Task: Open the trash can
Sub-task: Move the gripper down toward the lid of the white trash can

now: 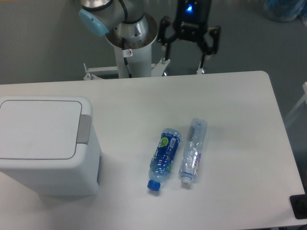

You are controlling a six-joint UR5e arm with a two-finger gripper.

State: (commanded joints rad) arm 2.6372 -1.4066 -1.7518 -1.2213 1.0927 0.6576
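Observation:
The trash can [45, 143] is a large white boxy bin at the table's left side. Its flat lid lies shut, and a grey tab [84, 129] sits on the lid's right edge. My gripper [187, 49] hangs open beyond the table's far edge, right of the robot's base, with nothing between its black fingers. It is far from the trash can, up and to the right.
Two plastic bottles lie side by side near the table's middle: a blue-labelled one [164, 158] with a blue cap and a clear one [193, 151]. The robot's white base column [132, 50] stands behind the far edge. A dark object [299, 207] sits at the bottom right corner.

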